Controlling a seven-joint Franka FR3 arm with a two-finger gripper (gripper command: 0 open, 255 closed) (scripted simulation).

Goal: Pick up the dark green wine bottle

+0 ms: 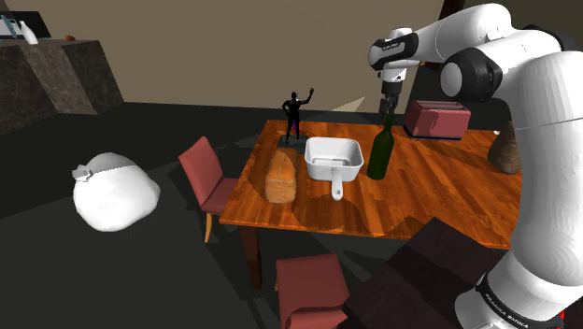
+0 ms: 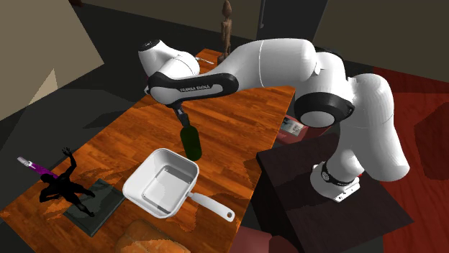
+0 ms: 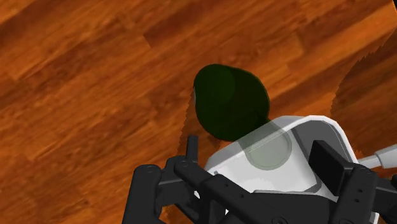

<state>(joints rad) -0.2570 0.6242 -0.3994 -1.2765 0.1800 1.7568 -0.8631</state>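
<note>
Two black fingers (image 3: 331, 167) of mine stand well apart and clasp nothing. My gripper (image 1: 390, 101) hangs straight over the dark green wine bottle (image 1: 380, 150), fingertips just above its mouth and apart from it. The bottle stands upright on the table (image 1: 439, 192) directly beneath my fingers. In the wrist view I look down on its rounded shoulder, just ahead of the fingertips. Its body is so dark and glossy that I cannot tell what is in it.

Just beside the bottle, and so close under my fingers too, sits a white pan (image 1: 334, 157). It is square with rounded corners, deep smooth walls and a short straight handle. Its inside shows a pale grey floor. In the wrist view its rim appears between my two fingers, far below them.

Beyond the pan from my fingers lies a loaf of bread (image 1: 280, 176), brown, crusty and rough. Further from my fingers a black figurine (image 2: 63, 190), one arm raised, stands on a flat dark slab (image 2: 97, 207). On the other side of my fingers, near them, a red toaster (image 1: 436, 119) sits boxy and smooth. The tabletop is warm orange-brown wood with long streaks of grain. Well away from my fingers, red padded chairs (image 1: 210, 173) stand at the table's edge, and a lumpy white sack (image 1: 114, 190) lies on the floor.
</note>
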